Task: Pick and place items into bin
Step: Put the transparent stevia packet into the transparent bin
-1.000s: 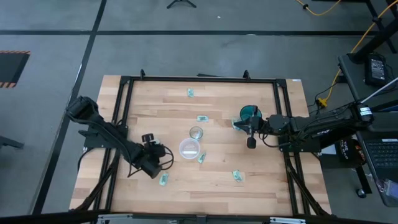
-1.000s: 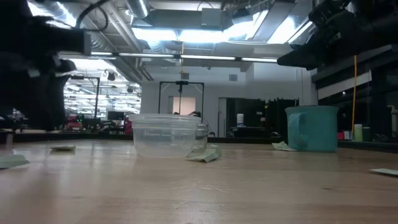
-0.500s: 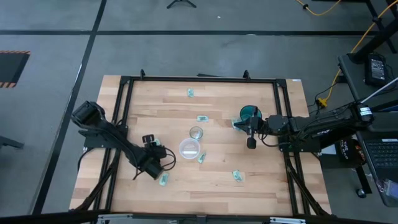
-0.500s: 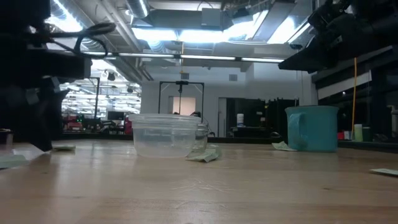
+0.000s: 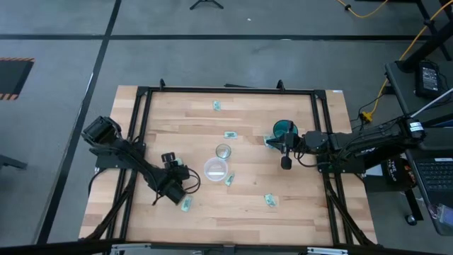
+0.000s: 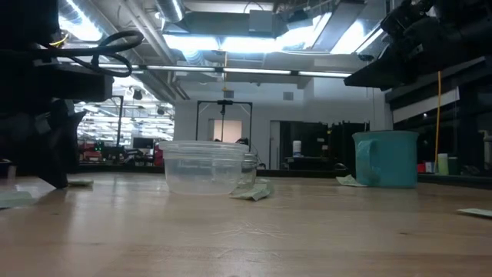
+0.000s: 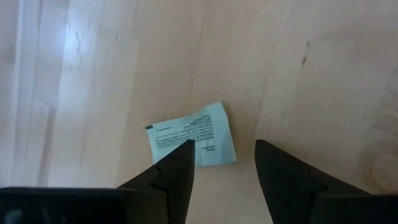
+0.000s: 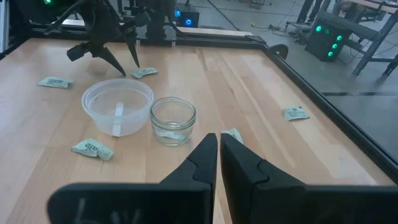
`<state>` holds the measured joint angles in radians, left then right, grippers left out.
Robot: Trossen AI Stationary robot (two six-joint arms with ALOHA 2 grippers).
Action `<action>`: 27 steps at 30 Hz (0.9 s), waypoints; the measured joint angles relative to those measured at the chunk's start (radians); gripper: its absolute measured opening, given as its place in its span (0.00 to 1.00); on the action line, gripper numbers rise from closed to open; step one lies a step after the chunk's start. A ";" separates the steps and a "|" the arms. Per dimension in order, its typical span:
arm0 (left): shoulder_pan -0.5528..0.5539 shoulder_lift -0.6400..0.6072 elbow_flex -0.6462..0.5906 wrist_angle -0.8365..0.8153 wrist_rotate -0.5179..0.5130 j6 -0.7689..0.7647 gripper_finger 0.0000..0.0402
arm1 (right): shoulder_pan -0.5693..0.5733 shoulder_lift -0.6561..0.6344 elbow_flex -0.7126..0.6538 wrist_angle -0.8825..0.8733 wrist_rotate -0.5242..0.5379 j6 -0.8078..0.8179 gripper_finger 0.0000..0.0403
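Several small teal-and-white packets lie flat on the wooden table [image 5: 297,212]. One packet [image 7: 193,142] lies under my open left gripper [image 7: 224,155], which points down near the table's middle-left part [image 5: 178,191]; one fingertip shows over the packet's edge, the other stands on bare wood beside it. Other packets [image 5: 230,180] [image 5: 271,201] [image 5: 230,134] [image 5: 217,105] are scattered about. A clear round bin [image 5: 215,169] stands mid-table. My right gripper [image 8: 219,146] is shut and waits, raised beside the teal mug [image 5: 284,129]. My left gripper comes at the packet from above, pointing down, with its fingers apart. One fingertip [image 7: 180,158] overlaps the packet's near edge [image 7: 168,140] in the wrist view. I cannot tell whether it touches the packet, which lies flat on the table.
A small glass jar [image 5: 223,151] stands just beyond the bin. One more packet [image 5: 267,142] lies beside the mug. A black frame [image 5: 226,91] runs around the table's edges. Bare wood stretches along the near edge and the far-left part.
My left gripper has come down toward the table over the packet left of the bin and has shifted slightly toward the bin. Its elbow has swung with it. The packets, the bin and the right arm have stayed put.
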<state>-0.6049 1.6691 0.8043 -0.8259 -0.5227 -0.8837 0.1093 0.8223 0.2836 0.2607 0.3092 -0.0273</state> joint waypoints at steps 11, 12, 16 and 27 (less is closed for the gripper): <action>0.073 -0.003 0.002 -0.012 0.092 -0.011 0.40 | 0.000 0.000 0.000 0.000 0.000 0.001 0.06; 0.079 -0.003 0.002 -0.011 0.101 0.000 0.40 | 0.000 0.000 0.000 0.000 0.000 0.006 0.06; 0.105 -0.004 0.002 -0.010 0.141 0.014 0.40 | 0.000 0.000 0.000 0.000 0.000 0.024 0.06; 0.164 -0.005 0.003 -0.009 0.198 0.042 0.40 | 0.000 0.000 0.000 0.000 0.000 0.024 0.06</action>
<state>-0.4413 1.6642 0.8070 -0.8345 -0.3243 -0.8421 0.1089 0.8227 0.2836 0.2607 0.3092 -0.0036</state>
